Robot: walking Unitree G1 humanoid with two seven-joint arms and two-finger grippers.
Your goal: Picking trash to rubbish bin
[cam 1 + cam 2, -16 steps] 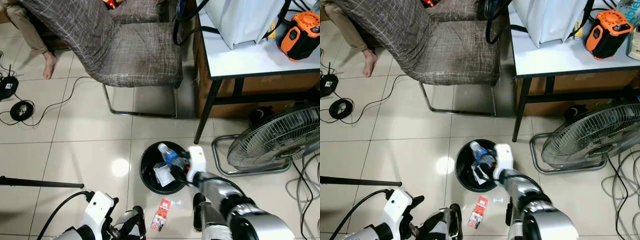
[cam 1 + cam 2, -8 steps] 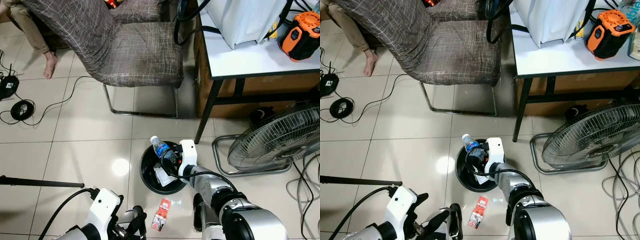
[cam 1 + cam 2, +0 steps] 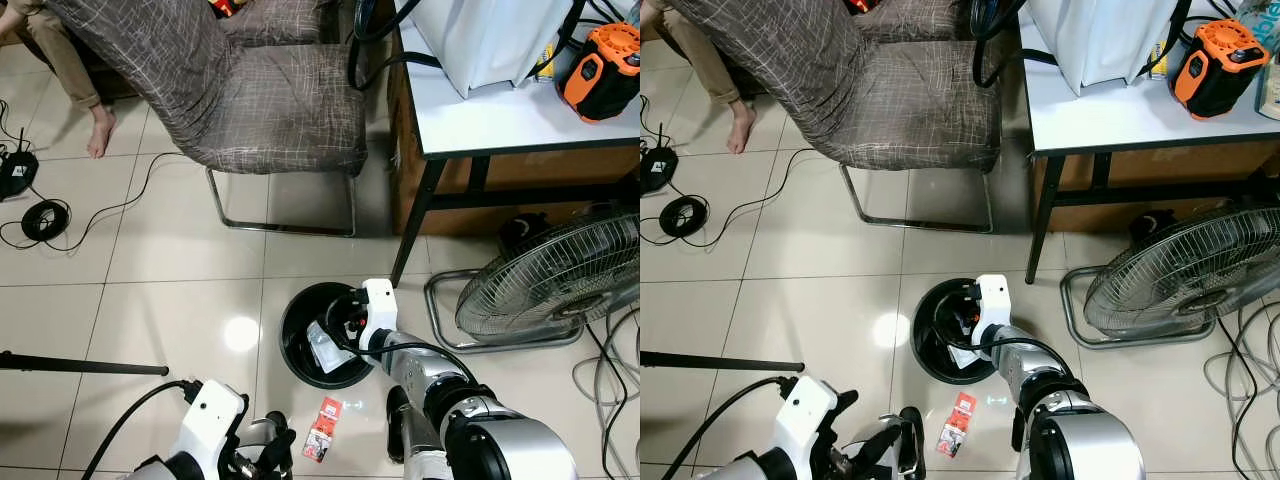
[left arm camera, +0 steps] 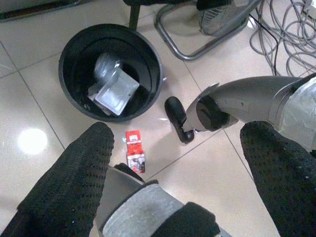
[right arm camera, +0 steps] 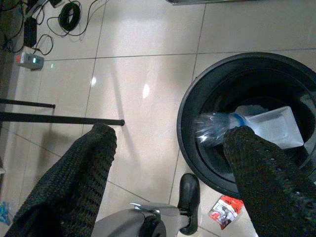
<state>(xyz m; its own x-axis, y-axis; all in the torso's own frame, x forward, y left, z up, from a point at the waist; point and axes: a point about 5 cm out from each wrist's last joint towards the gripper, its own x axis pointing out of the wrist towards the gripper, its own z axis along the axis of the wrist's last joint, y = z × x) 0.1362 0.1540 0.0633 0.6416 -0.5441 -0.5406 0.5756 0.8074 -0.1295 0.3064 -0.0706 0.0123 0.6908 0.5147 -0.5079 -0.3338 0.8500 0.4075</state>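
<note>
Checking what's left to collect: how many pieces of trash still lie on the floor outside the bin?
1: a red wrapper on the tiles just outside the black bin. Others may be hidden.

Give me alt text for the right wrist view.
A clear plastic bottle lies inside a black rubbish bin beside a white tray, seen between the right gripper's open jaws. A red wrapper lies on the tiled floor nearby.

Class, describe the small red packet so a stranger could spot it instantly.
Find the round black rubbish bin on the tiled floor before the fan. Just outside its near rim lies the red packet, flat on the tile, the only red litter there.
</note>
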